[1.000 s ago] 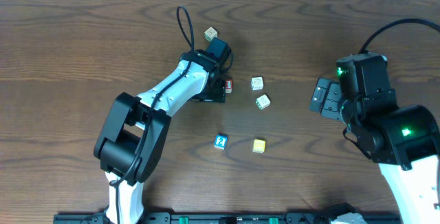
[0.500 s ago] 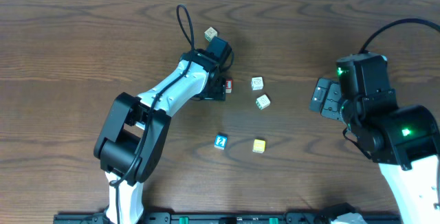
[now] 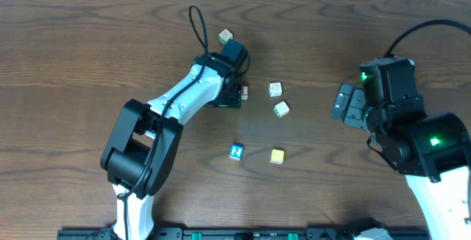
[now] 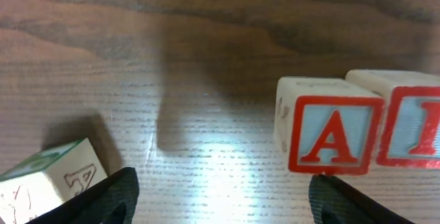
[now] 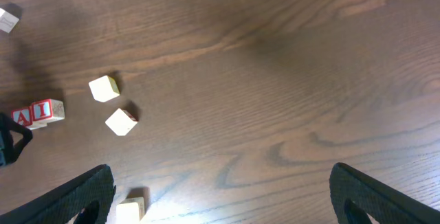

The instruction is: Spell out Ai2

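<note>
The red-bordered "A" cube point(image 4: 333, 135) and the red-bordered "I" cube point(image 4: 412, 131) stand side by side, touching, with the A on the left in the left wrist view. Overhead they show only as a red spot point(image 3: 244, 90) at the tip of my left gripper point(image 3: 232, 95). My left gripper point(image 4: 220, 207) is open and empty, and its right finger point(image 4: 350, 200) is just below the A cube. The blue "2" cube point(image 3: 235, 152) lies apart, nearer the front. My right gripper point(image 3: 346, 106) is open and empty, far to the right. The A and I pair also shows in the right wrist view point(image 5: 38, 113).
A plain yellow cube point(image 3: 277, 155) lies right of the "2" cube. Two whitish cubes point(image 3: 274, 88) point(image 3: 281, 108) lie right of the A and I pair. Another cube point(image 3: 225, 36) lies behind the left arm. A whitish green-marked cube point(image 4: 48, 179) touches the left gripper's left finger.
</note>
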Action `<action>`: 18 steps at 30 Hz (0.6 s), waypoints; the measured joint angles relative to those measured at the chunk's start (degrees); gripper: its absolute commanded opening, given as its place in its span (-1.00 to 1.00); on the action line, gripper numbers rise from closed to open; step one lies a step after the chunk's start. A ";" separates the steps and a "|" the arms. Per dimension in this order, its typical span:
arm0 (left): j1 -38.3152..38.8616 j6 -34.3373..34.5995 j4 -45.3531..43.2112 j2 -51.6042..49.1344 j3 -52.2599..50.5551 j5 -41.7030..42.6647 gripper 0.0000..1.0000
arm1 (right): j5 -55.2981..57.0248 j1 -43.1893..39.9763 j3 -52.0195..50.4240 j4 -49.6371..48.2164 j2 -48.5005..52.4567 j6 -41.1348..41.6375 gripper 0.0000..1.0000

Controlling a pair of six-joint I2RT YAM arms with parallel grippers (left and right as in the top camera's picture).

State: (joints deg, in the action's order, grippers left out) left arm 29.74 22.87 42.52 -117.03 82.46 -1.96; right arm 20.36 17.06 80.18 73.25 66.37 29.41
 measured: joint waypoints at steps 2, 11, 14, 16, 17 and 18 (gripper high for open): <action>0.00 -0.11 1.22 0.00 0.00 0.00 0.57 | 0.00 0.00 0.00 0.00 0.00 0.24 0.98; 0.00 -2.29 5.79 10.08 -0.42 -0.48 0.87 | -0.31 0.00 0.00 0.15 0.00 1.97 0.99; 0.00 -2.97 8.98 18.99 -0.42 -2.73 0.91 | -1.33 0.00 0.00 1.51 -0.02 3.61 0.99; 0.00 -3.63 11.61 24.26 -0.39 -4.68 0.91 | -2.21 0.00 0.00 3.39 -0.13 5.64 0.99; 0.00 -3.85 12.94 26.69 -0.37 -5.81 0.91 | -2.73 0.00 0.00 4.22 -0.33 6.58 0.99; 0.00 -4.07 14.25 28.89 -0.37 -6.95 0.91 | -3.28 0.00 0.00 5.20 -0.68 7.78 0.99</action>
State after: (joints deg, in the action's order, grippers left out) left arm 29.74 18.81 56.77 -88.14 82.08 -8.91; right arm 17.08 17.06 80.18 78.46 65.69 37.19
